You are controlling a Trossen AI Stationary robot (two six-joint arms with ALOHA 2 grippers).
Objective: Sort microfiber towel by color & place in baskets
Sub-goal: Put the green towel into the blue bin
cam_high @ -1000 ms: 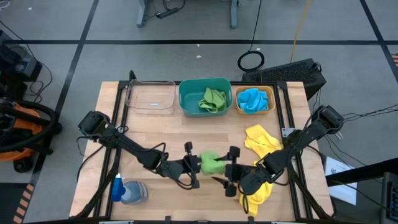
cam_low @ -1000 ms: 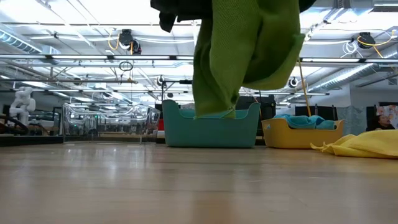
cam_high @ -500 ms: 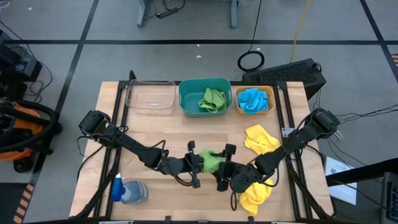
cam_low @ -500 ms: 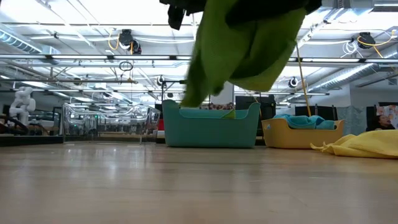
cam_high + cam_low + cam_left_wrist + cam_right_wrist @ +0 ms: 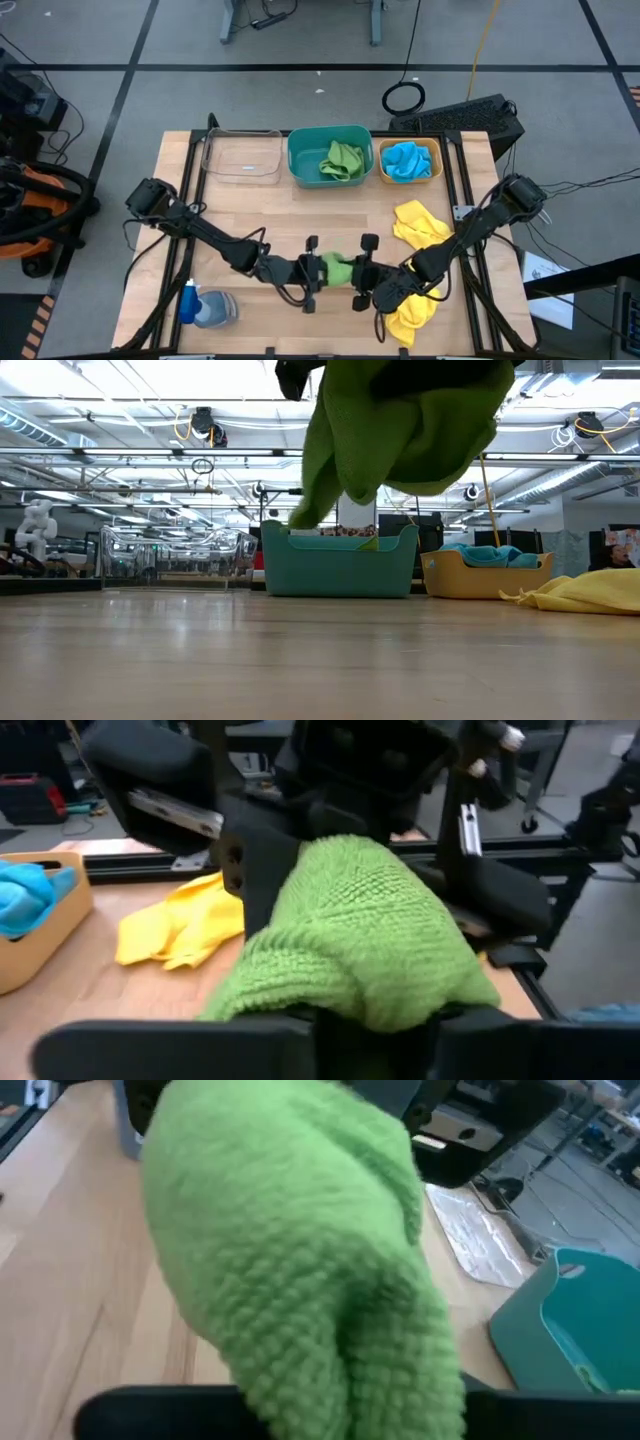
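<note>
A green microfiber towel (image 5: 338, 268) hangs bunched above the table's near middle, between my two grippers. My left gripper (image 5: 318, 272) is on its left side and my right gripper (image 5: 358, 273) on its right side, the right one shut on it and the left one opening. In the low view the towel (image 5: 400, 430) hangs clear of the tabletop. At the far edge stand the clear basket (image 5: 242, 157), the teal basket (image 5: 300, 160) with a green towel (image 5: 342, 160) in it, and the orange basket (image 5: 436, 162) with a blue towel (image 5: 405, 160) in it. My left gripper has the towel's left end (image 5: 350, 1005) between its two fingers, coming level from the table's left. The gripper's own body hides the exact place of contact. My right gripper pinches the towel's right end (image 5: 340, 1380), coming level from the table's right. The towel is lifted clear, its bunched lower part (image 5: 330, 500) hanging below the fingers.
A yellow towel (image 5: 420, 222) lies at the right, and another (image 5: 412, 312) lies under my right arm near the front edge. A blue and clear bottle (image 5: 205, 308) lies at the near left. Bare wood lies between the grippers and the baskets.
My right gripper has moved toward the table's left up to the green towel and taken hold of it opposite my left gripper. The towel's hanging lower end has drawn up and bunched, still clear of the table.
</note>
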